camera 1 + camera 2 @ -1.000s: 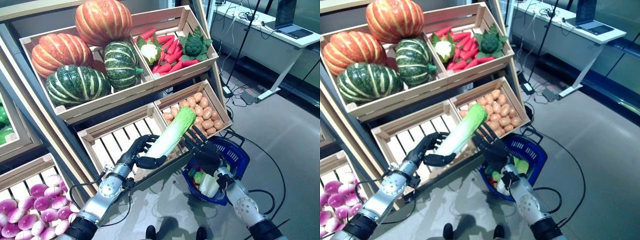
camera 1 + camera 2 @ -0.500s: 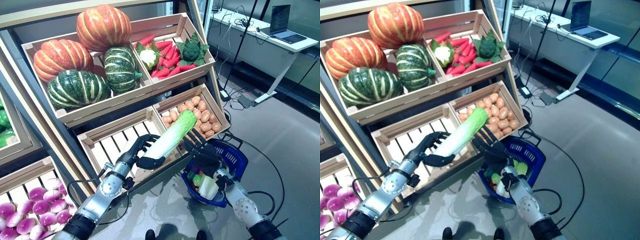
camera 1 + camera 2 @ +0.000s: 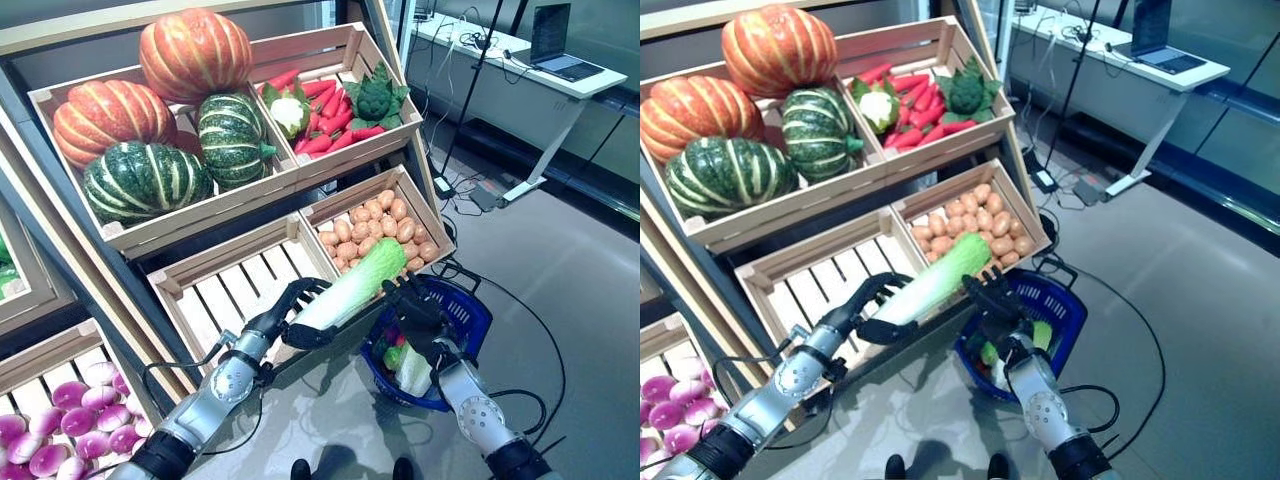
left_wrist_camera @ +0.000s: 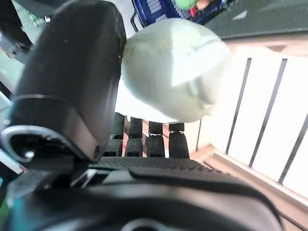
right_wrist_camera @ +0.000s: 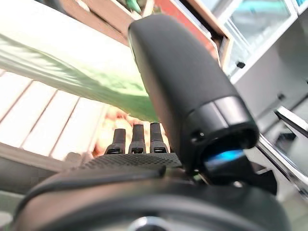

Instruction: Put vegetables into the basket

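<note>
A long napa cabbage (image 3: 352, 289) with a white stem and green leafy tip hangs slanted in front of the shelf. My left hand (image 3: 293, 318) is shut on its white stem end (image 4: 173, 67), thumb under it and fingers curled over it. My right hand (image 3: 413, 303) is open, its straight fingers up against the leafy tip (image 5: 57, 57). Just below and right of that tip, a blue basket (image 3: 481, 306) stands on the floor. Green, white and red vegetables lie in it.
Behind the cabbage is an empty slatted crate (image 3: 232, 290), with a crate of potatoes (image 3: 385, 215) to its right. Above are crates of pumpkins (image 3: 150, 110) and of red peppers, cauliflower and broccoli (image 3: 335, 100). Purple bulbs (image 3: 60, 420) fill a crate at lower left. A desk (image 3: 520, 60) stands far right.
The cabbage has swung lower and to the right, its leafy tip now nearer the basket. My right hand has moved lower, still open. The camera shifted slightly.
</note>
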Controlling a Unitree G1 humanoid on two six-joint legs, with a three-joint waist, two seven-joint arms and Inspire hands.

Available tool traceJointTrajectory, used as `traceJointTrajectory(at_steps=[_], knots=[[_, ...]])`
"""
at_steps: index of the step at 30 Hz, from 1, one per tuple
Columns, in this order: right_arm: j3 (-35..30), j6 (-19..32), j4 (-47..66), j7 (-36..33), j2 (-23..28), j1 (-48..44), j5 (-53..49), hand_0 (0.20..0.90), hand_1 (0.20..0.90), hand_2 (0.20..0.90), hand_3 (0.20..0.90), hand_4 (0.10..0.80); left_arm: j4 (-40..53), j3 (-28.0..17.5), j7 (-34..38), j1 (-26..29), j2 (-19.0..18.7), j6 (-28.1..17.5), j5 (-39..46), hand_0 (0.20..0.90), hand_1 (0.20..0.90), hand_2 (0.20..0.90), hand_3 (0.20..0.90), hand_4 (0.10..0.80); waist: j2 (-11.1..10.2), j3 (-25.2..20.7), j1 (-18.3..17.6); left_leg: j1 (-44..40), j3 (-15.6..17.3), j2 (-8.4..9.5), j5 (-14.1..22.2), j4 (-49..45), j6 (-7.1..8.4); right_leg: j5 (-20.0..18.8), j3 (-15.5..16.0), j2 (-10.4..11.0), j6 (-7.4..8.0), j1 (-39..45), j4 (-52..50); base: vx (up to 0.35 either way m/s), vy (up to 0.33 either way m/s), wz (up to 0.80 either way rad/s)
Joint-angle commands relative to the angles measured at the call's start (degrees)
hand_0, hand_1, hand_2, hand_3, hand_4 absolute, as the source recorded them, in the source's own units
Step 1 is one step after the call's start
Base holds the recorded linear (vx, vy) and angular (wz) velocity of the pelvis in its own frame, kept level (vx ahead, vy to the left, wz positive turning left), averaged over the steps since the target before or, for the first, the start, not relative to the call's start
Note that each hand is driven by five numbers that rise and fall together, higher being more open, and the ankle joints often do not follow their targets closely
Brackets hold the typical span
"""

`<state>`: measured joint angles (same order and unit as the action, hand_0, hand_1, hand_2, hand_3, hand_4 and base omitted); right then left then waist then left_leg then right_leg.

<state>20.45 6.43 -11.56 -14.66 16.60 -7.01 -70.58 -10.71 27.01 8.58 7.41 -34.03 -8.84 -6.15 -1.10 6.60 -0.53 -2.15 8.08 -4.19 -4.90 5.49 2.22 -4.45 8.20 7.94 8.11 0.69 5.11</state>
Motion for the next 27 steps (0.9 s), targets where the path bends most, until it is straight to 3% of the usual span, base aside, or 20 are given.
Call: traceJointTrajectory(at_steps=[1, 9, 17, 24, 26, 27], knots=[[-1.1, 5.6, 3.7, 0.8, -2.2, -9.1, -3.0, 0.900, 0.900, 0.900, 0.900, 0.800, 2.5, -0.2, 3.3, 9.0, -1.3, -8.5, -0.5, 0.300, 0.300, 0.300, 0.300, 0.400, 0.2, -1.9, 0.0, -1.8, 0.6, 0.34, 6.3, -0.5, 0.52, 2.0, 0.6, 2.2, 1.75, 2.7, -0.8, 0.000, 0.000, 0.00], [0.6, 2.8, 5.7, 9.9, -2.1, -10.4, -6.3, 0.900, 0.900, 0.900, 0.900, 0.800, 2.4, 0.3, 1.1, 9.4, -1.4, -9.5, -0.1, 0.300, 0.300, 0.300, 0.300, 0.400, 0.2, -2.3, 0.4, -1.9, 0.4, 0.30, 6.4, -0.5, 0.62, 2.0, 0.6, 2.3, 1.76, 3.0, -0.6, 0.001, 0.001, 0.00], [2.1, -4.4, 6.5, 21.2, -1.4, -10.5, -8.5, 0.900, 0.900, 0.900, 0.900, 0.800, 2.5, 0.3, -1.2, 9.6, -1.5, -10.6, 0.9, 0.300, 0.300, 0.300, 0.300, 0.400, -0.1, -2.7, 0.7, -2.0, 0.3, 0.19, 6.4, -0.5, 0.72, 2.2, 1.0, 2.5, 1.92, 3.1, -0.7, 0.000, 0.000, 0.00], [2.9, -5.3, 5.9, 25.6, -1.3, -10.7, -7.0, 0.900, 0.900, 0.900, 0.900, 0.800, 1.9, 0.5, -2.8, 9.7, -0.9, -11.3, 1.6, 0.300, 0.300, 0.300, 0.300, 0.400, -0.3, -2.9, 0.9, -2.2, 0.3, 0.02, 6.5, -0.5, 0.78, 2.5, 1.2, 2.6, 1.91, 3.1, -0.9, 0.000, 0.000, 0.00], [3.0, -5.4, 5.7, 26.0, -1.4, -10.7, -7.0, 0.801, 0.801, 0.801, 0.801, 0.734, 1.9, 0.8, -2.6, 9.8, -0.9, -11.4, 1.6, 0.300, 0.300, 0.300, 0.300, 0.400, -0.3, -2.9, 0.9, -2.1, 0.3, -0.01, 6.5, -0.5, 0.80, 2.5, 1.2, 2.6, 1.96, 3.1, -0.9, 0.000, 0.000, 0.00], [3.1, -5.5, 5.6, 26.4, -1.6, -10.9, -6.9, 0.538, 0.538, 0.538, 0.538, 0.558, 1.8, 0.9, -2.6, 9.9, -0.8, -11.3, 1.7, 0.300, 0.300, 0.300, 0.300, 0.400, -0.3, -2.9, 0.8, -2.2, 0.4, -0.05, 6.4, -0.5, 0.82, 2.6, 1.1, 2.5, 1.94, 3.1, -1.0, 0.000, 0.000, 0.00]])
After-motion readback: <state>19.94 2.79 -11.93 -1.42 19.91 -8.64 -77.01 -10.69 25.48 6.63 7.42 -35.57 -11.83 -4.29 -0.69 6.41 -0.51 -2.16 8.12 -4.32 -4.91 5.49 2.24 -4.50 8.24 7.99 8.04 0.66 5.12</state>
